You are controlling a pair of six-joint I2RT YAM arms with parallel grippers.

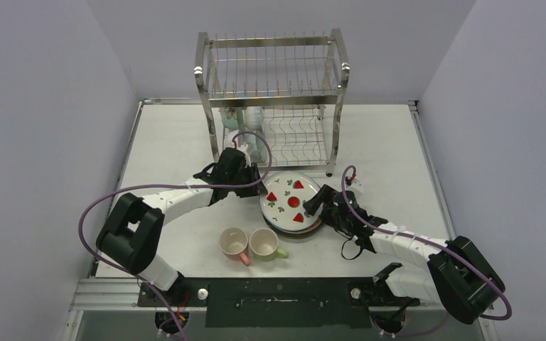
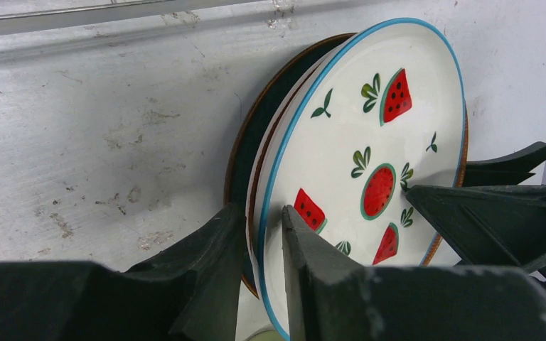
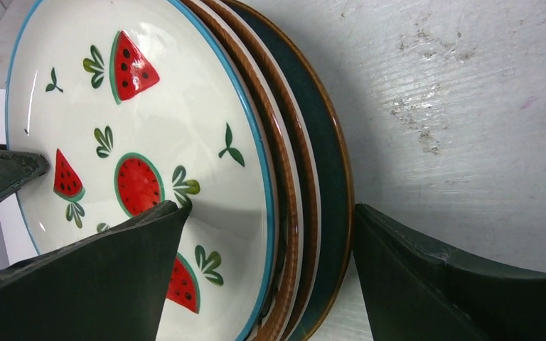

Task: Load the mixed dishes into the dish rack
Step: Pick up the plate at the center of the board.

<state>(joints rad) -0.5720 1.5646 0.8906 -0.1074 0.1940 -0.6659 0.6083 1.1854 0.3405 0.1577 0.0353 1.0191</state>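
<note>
1. Our left gripper (image 2: 261, 234) has its two fingers close together. They pinch the rim of the watermelon plate (image 2: 370, 135). One finger is on the picture side and one is behind the rim.
2. Our right gripper (image 3: 270, 209) has its fingers wide apart. One finger is over the face of the watermelon plate. The other is out past the stack, over the table (image 1: 178, 135). All the plates sit between these two fingers, and we cannot tell if either finger touches them.
3. The watermelon plate is white with a blue edge. It is the top one of the stack. Under it are the brown-rimmed plates (image 3: 330, 177), and the lowest one is dark green inside.
4. The stack sits on the table just in front of the dish rack (image 1: 274, 71), with one gripper on each side.
5. The pink mug (image 1: 233, 243) and the green mug (image 1: 264, 243) stand side by side, open end up, near the stack on our side.
6. The dish rack is tall and shiny, with two shelves. Something pale green sits at the left of the low shelf.
</note>
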